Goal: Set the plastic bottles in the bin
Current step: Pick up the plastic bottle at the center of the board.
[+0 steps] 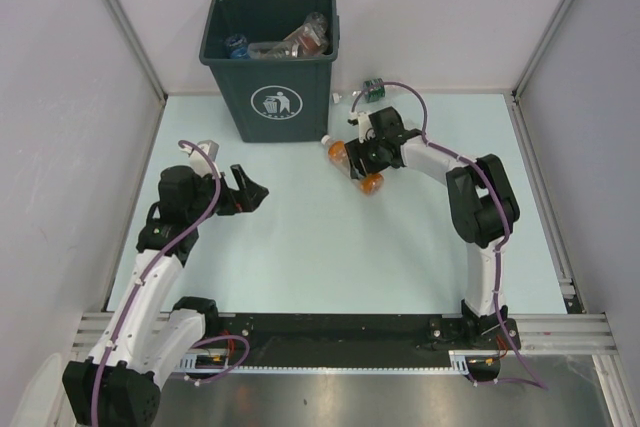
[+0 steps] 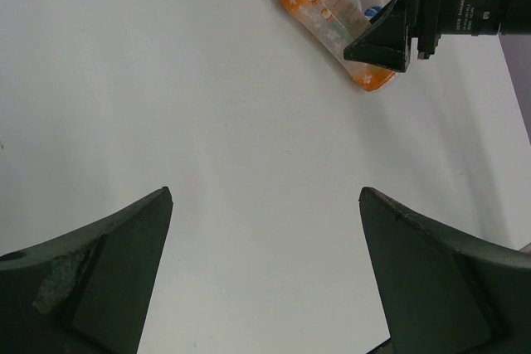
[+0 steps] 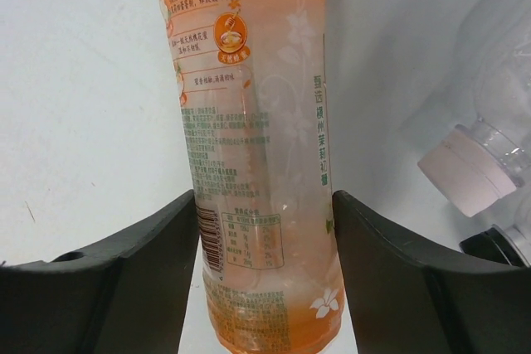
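Step in hand, as we read it: pick-up of one more bottle by the right arm. The right gripper is down on the orange bottle. That bottle lies on its side on the table, just right of the bin, near its front corner. In the wrist view the bottle runs lengthwise btwn the fingers. Each pad sits against a flank w/ no gap visible either side, but we take the gripper as still closing on it, approx at the lower label. Can't tell whether it's off the table yet; the top view suggests not.

Nxt move, our judgement: lift high enough to clear the bin's rim, which stands well above the bottle. Then swing left & back over the opening and let go. The bin already holds several bottles, piled toward its right side, so a drop nearer the middle looks safer. Risk: a thin round plastic body may slip or twist in a two-pad hold.

Also a clear bottle w/ a pale pink cap lies just beside the right finger. The lift shouldn't drag it along.

The left gripper has jaws wide apart w/ nothing btwn them. It hovers over bare table, well apart from the orange bottle & pointing roughly toward it. It has no part in this pick, we think.
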Controlling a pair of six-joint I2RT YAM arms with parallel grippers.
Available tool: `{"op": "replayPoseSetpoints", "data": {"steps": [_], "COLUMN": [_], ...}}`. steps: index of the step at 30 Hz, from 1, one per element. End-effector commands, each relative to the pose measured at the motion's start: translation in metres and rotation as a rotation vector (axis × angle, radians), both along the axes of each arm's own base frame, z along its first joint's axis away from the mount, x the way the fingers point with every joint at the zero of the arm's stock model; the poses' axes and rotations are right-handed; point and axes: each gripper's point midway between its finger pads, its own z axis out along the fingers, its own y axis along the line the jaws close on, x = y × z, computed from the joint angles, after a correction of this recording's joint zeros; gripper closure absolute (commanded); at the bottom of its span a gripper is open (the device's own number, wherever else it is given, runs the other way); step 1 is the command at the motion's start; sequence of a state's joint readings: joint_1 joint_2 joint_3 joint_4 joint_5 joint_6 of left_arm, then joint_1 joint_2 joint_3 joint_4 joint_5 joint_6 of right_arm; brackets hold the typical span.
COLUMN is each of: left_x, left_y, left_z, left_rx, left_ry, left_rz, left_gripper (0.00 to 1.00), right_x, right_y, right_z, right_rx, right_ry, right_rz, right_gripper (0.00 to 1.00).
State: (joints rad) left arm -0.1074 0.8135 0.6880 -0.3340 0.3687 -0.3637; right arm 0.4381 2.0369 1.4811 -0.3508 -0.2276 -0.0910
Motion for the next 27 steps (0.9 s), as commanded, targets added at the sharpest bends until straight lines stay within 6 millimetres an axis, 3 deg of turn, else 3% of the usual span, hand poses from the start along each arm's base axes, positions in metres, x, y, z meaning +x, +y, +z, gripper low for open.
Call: {"op": "replayPoseSetpoints", "data": {"steps": [1, 4, 6, 10, 14, 19, 21, 22, 27], "left_x": [0.002, 0.002, 0.001, 0.002, 0.003, 0.000, 0.001, -0.002, -0.001], "left_y": [0.002, 0.002, 0.002, 0.001, -0.002, -0.021, -0.030, -0.036, -0.053], "left_z": [0.003, 0.003, 0.004, 0.004, 0.009, 0.028, 0.038, 0.044, 0.067], "left_rx": [0.022, 0.022, 0.021, 0.016, -0.011, -0.116, -0.182, -0.219, -0.276], "left_ry": [-0.015, -0.016, -0.017, -0.015, -0.009, -0.034, -0.061, -0.066, -0.172], "left_rz": [-0.004, -0.002, -0.002, -0.003, -0.006, -0.078, -0.103, -0.126, -0.184], "left_gripper": [0.00, 0.00, 0.00, 0.00, 0.00, 0.00, 0.00, 0.00, 0.00], "right_x": [-0.013, -0.015, -0.016, -0.019, -0.024, -0.054, -0.075, -0.083, -0.131], "right_y": [0.005, 0.006, 0.007, 0.015, 0.024, 0.044, 0.057, 0.060, 0.086], "right_z": [-0.007, -0.011, -0.011, 0.007, 0.042, 0.101, 0.116, 0.136, 0.192], "right_rx": [-0.004, -0.006, -0.007, 0.003, 0.042, 0.115, 0.154, 0.195, 0.392], "right_ry": [0.043, 0.058, 0.060, 0.012, -0.059, -0.139, -0.146, -0.173, -0.192], "right_rz": [0.046, 0.039, 0.031, 0.024, 0.031, 0.102, 0.156, 0.171, 0.289], "right_gripper": [0.31, 0.31, 0.37, 0.70, 0.88, 0.89, 0.89, 0.89, 0.85]}}
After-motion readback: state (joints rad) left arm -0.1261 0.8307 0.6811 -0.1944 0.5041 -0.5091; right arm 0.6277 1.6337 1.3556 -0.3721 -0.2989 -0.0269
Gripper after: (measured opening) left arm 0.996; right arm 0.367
